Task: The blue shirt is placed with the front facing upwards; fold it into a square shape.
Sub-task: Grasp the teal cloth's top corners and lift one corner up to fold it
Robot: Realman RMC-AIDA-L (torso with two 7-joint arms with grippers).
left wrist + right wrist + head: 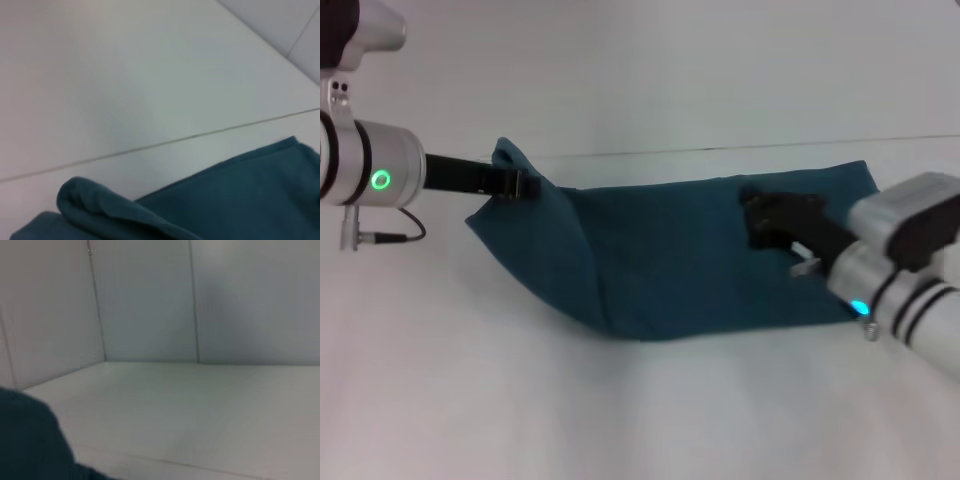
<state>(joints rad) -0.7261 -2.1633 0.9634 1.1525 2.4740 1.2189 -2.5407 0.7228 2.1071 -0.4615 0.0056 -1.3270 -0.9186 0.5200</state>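
The blue shirt (690,255) lies on the white table as a wide teal band with a plain side up. Its left far corner is pulled up into a peak, and my left gripper (526,185) is shut on the cloth there. A slanting fold runs from that peak down to the near edge. My right gripper (758,215) is over the shirt's right part, near the far edge. In the left wrist view the shirt (240,195) shows with a bunched fold of it close by. The right wrist view shows only a dark piece of the shirt (25,440).
The white table (620,420) extends around the shirt on all sides. A thin seam (720,151) runs across the back of the table, short of the pale wall. A cable hangs from the left arm at the left edge.
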